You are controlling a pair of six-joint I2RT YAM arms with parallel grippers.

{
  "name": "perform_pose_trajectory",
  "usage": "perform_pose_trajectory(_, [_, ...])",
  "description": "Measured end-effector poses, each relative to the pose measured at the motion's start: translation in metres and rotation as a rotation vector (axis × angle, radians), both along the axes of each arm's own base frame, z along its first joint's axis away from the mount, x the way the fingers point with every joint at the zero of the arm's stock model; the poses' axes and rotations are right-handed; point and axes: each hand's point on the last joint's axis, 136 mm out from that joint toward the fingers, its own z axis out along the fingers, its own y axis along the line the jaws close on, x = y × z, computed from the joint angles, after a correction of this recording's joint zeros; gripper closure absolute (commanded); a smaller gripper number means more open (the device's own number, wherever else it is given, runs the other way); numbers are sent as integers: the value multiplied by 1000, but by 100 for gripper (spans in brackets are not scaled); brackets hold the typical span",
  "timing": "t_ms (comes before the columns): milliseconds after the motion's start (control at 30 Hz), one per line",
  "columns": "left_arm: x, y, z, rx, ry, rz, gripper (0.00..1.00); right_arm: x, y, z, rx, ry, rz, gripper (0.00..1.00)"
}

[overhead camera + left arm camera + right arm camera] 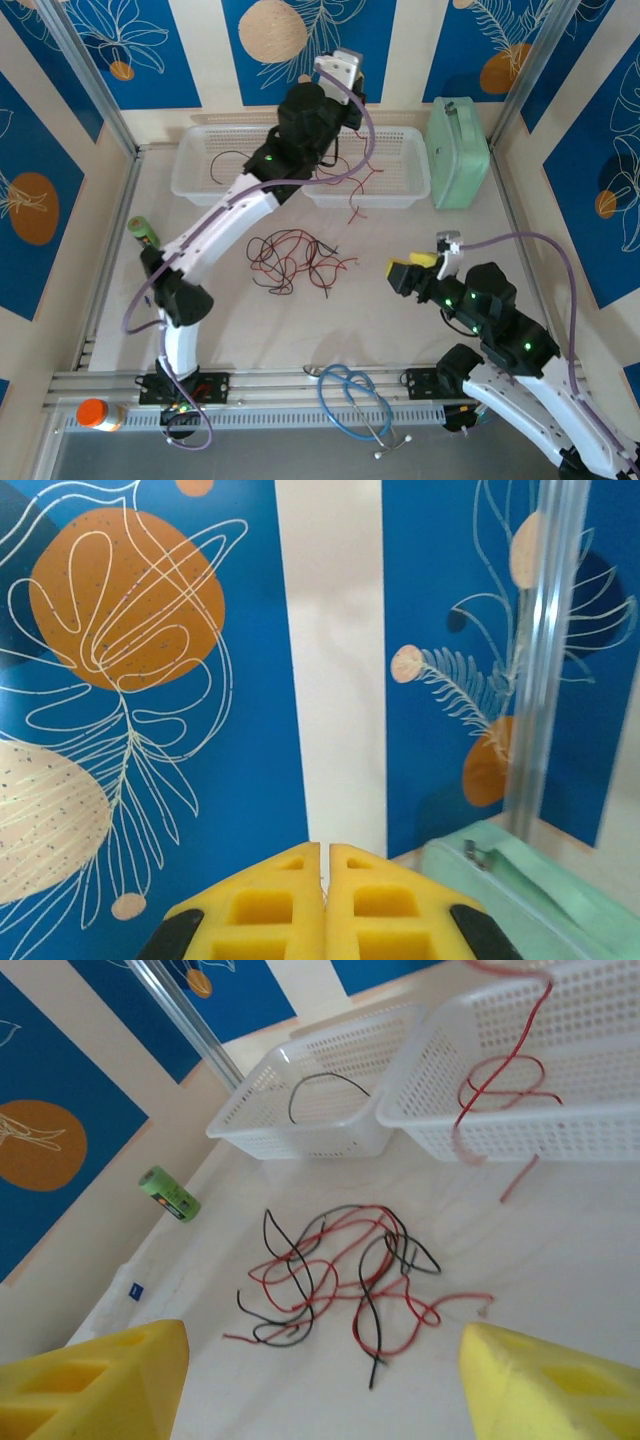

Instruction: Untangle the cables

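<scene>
Fingers point(110, 1385) of the right gripper point(411, 267) stand wide apart w/ nothing between them: released, free to take a strand. The left gripper point(325, 852) is clenched, its pads pressed flat together, and we see a red wire pinched there.

The cables point(295, 262), a loose red-and-black snarl, lie flat on the table point(420, 330) between the two arms, in front of the baskets. From the right wrist view they sit straight ahead of the open fingers and lower, roughly centred in the gap. In the top view that puts them to the left of the right gripper, well apart from it. The heap is wider than it is deep, its long axis running approx. left to right across the table, so the right fingers point across it, not along it.

A red strand point(500, 1090) hangs over the front wall of the right basket point(405, 190), and a black strand point(320, 1090) lies curled in the left basket point(200, 180).

The left gripper is raised by the baskets, facing the wall point(330, 680) and the green case point(520, 880), i.e. aimed away from the heap. So we judge the right arm the nearer and better placed — its move looks like a forward, downward reach to the near end of the snarl.
</scene>
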Motion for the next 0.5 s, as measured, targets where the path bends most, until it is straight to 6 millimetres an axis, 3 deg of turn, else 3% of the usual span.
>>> perform_pose_trajectory(167, [38, -18, -23, 48, -70, 92, 100, -16, -15, -19, 4, 73, -25, 28])
perform_pose_trajectory(300, [64, -23, -45, 60, -84, 152, 100, -19, -17, -46, -16, 162, -41, 29])
perform_pose_trajectory(433, [93, -20, -86, 79, -25, 192, 100, -20, -18, -70, -36, 235, -56, 29])
perform_pose_trajectory(500, [107, -17, -114, 91, 29, 205, 100, -20, -18, -72, -34, 252, -63, 29])
